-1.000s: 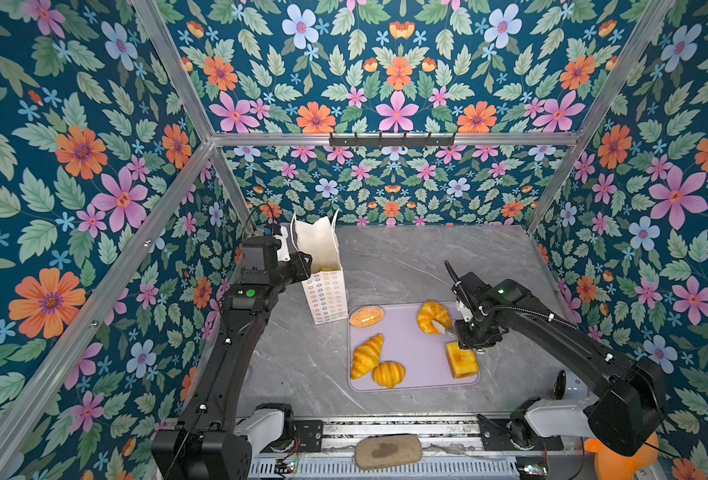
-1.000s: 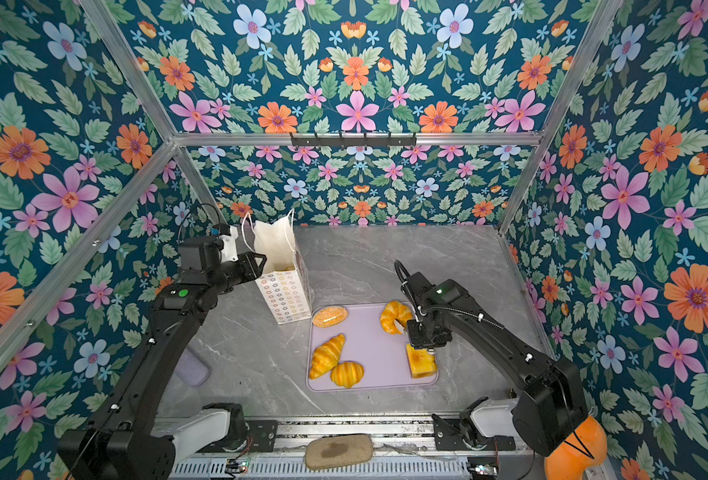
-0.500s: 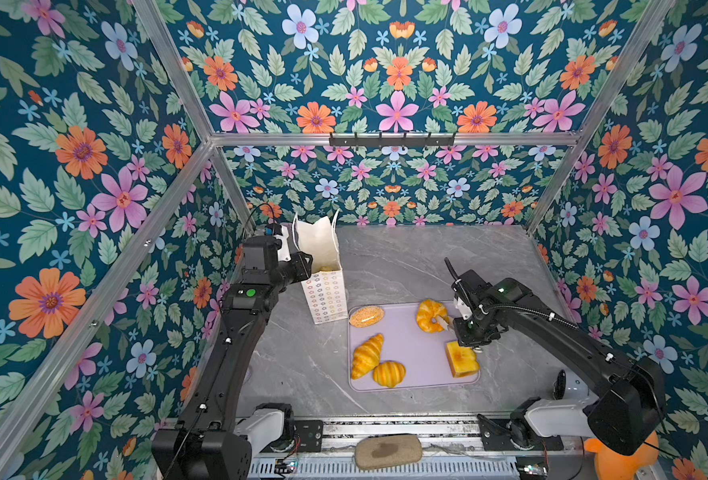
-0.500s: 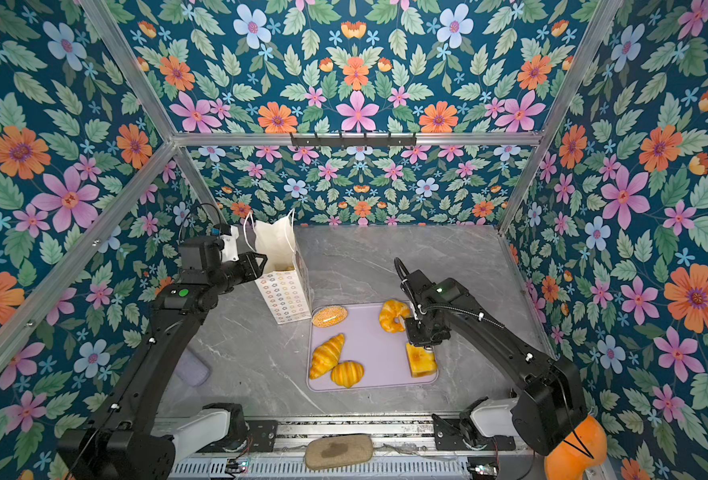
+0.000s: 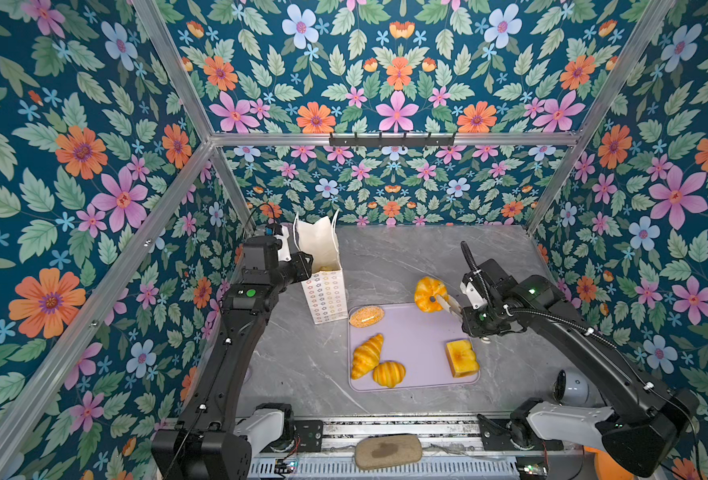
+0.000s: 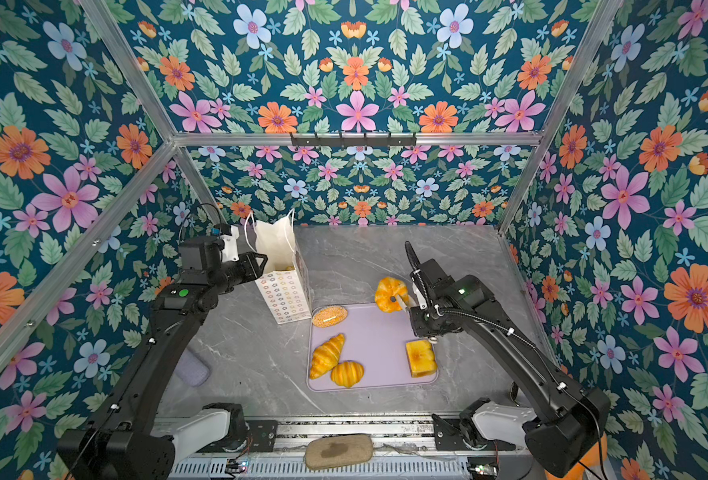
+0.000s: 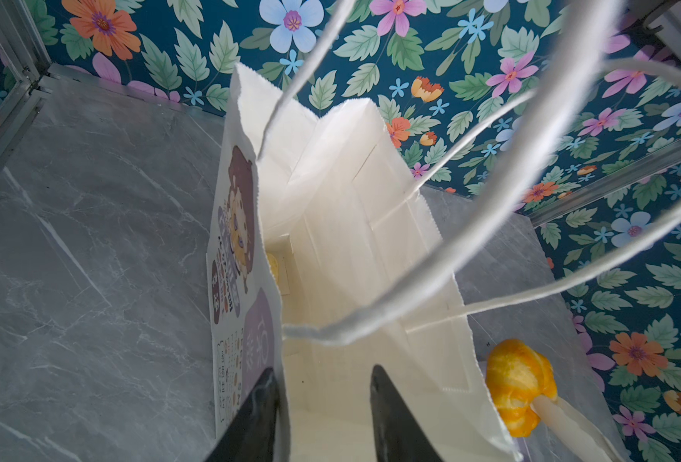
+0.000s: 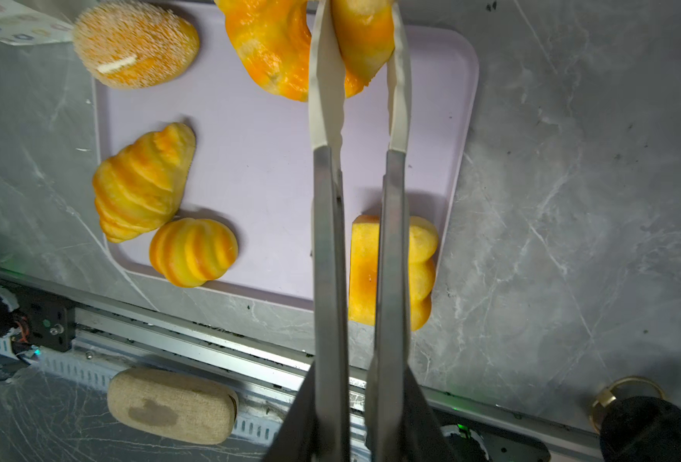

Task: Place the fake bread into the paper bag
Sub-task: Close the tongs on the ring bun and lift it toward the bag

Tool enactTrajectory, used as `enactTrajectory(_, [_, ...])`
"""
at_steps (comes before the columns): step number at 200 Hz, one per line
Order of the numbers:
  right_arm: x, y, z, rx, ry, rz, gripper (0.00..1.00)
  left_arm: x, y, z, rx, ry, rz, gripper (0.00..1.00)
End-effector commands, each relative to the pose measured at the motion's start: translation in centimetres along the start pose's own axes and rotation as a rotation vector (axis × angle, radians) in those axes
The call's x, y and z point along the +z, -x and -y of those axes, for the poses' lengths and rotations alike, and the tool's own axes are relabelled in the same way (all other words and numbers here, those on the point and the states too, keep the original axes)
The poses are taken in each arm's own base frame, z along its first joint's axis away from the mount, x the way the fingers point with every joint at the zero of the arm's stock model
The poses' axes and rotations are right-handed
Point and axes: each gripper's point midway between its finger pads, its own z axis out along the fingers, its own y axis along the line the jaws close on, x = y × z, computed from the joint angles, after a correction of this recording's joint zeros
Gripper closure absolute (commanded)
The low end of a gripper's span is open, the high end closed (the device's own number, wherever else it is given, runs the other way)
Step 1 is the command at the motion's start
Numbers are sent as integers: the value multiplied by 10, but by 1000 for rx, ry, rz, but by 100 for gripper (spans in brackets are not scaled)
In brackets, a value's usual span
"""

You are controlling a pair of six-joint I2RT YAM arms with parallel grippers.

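The left hand [image 7: 322,371] stood partly open at the mouth of the paper bag [image 5: 326,291]. 1 finger was outside the near wall and 1 inside, with a clear gap between them, so it seemed to brace the wall rather than pinch it. The bag stood upright on the grey surface [image 5: 302,365], just beside the far left corner of the lilac tray [image 5: 410,332]. A sliver of yellow bread [image 7: 273,267] showed at the bag's bottom, so 1 piece appeared to be packed already.

4 pieces lay on the tray: the speckled oval bun [image 5: 366,316] nearest the bag, the long croissant [image 5: 367,355] touching the rounder croissant [image 5: 389,373], and the toast block [image 5: 461,357] at the right edge.

The ring bun [image 5: 427,293] hung over the tray's far edge, glossy golden-orange with a dark hole. The right hand [image 5: 445,303] was closed on it, and its pale fingertips pinched 1 side of the ring.

By my reckoning the job was early: 1 in, 1 in transit, 4 waiting.
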Motion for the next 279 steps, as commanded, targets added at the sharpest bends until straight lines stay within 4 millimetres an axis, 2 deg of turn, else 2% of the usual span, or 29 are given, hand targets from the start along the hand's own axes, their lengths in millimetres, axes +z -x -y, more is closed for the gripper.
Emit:
enactTrajectory(1, [-21, 6, -6, -41, 9, 48, 95, -1, 7, 3, 9, -11, 24, 60])
enactTrajectory(46, [-69, 35, -42, -153, 49, 167, 95, 0, 7, 3, 8, -4, 20, 60])
enactTrajectory(71, [-93, 54, -69, -222, 91, 235, 95, 0, 6, 3, 9, -1, 12, 69])
enactTrajectory(89, [-106, 66, -90, -273, 119, 273, 95, -1, 6, -2, 19, 39, 9, 73])
enactTrajectory(116, [-119, 80, -123, -345, 177, 319, 96, 1, 3, -7, 22, 67, 0, 72])
enactTrajectory(142, [-125, 93, -152, -395, 222, 345, 96, 0, 3, -15, 22, 114, 4, 67])
enactTrajectory(166, [-123, 103, -180, -442, 260, 358, 96, 2, 1, -22, 27, 150, -5, 67])
enactTrajectory(170, [-128, 103, -183, -447, 271, 369, 96, 2, 1, -21, 28, 148, -7, 68])
enactTrajectory(174, [-116, 107, -190, -453, 263, 345, 96, 3, 1, -21, 28, 145, -10, 69])
enactTrajectory(191, [-112, 114, -207, -475, 288, 354, 96, 4, 1, -17, 27, 126, -11, 73])
enactTrajectory(218, [-106, 126, -228, -482, 325, 363, 96, 2, 3, -12, 26, 98, 0, 81])
enactTrajectory(234, [-104, 132, -241, -487, 355, 376, 96, 0, 4, -8, 24, 82, 1, 83])
enactTrajectory(279, [-85, 150, -256, -477, 350, 381, 96, -3, 4, -4, 19, 65, 7, 87])
